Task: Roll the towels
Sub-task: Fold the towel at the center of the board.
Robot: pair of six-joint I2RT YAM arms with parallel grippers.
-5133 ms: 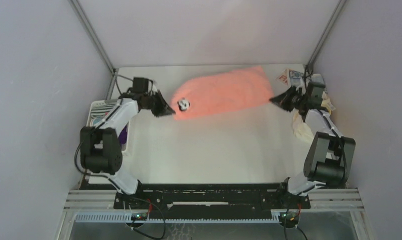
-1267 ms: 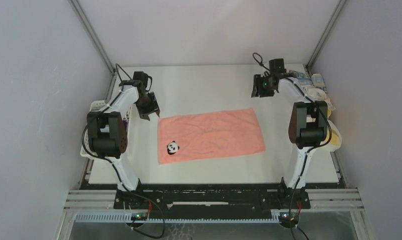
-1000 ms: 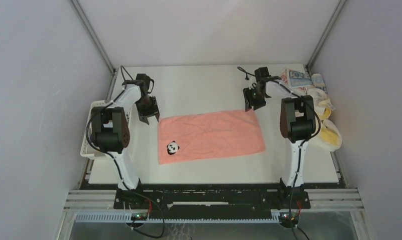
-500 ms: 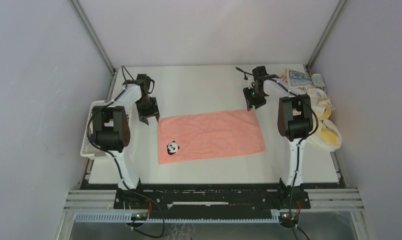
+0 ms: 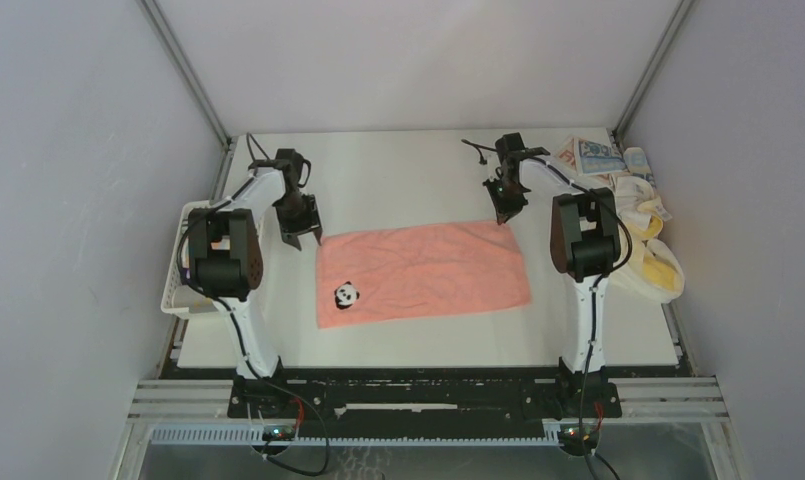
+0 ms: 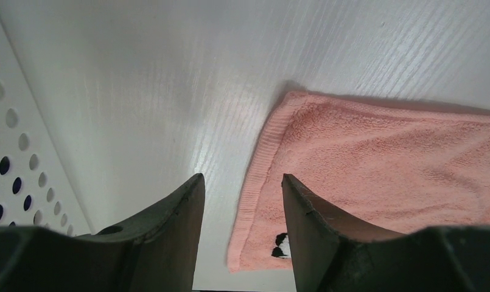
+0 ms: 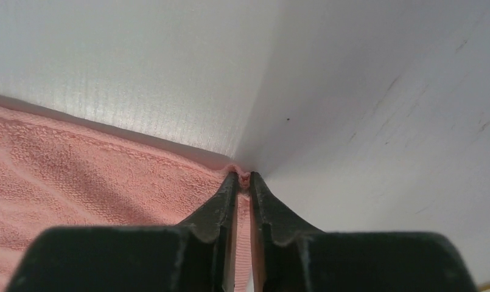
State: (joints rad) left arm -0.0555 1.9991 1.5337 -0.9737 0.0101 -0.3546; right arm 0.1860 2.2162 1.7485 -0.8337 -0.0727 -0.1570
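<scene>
A salmon-pink towel [image 5: 423, 272] lies spread flat mid-table, its panda patch [image 5: 346, 294] near the left end. My right gripper [image 5: 504, 213] is down at the towel's far right corner, and in the right wrist view its jaws [image 7: 243, 176] are shut on a pinch of the pink towel [image 7: 78, 164] hem. My left gripper [image 5: 300, 235] hovers open just off the far left corner. In the left wrist view the towel's [image 6: 382, 158] left hem runs between the gripper's [image 6: 242, 182] spread fingers, and nothing is held.
A white slotted basket [image 5: 183, 260] stands at the table's left edge, seen close beside the left fingers as a perforated wall [image 6: 11, 164]. More towels are piled along the right edge: a blue-printed one [image 5: 593, 155] and cream-yellow ones [image 5: 658, 265].
The right gripper came in from the far right, dropped to the towel's far right corner and shut on it. The left gripper moved down and aside and opened part way. The towel was held up before and now lies flat.
</scene>
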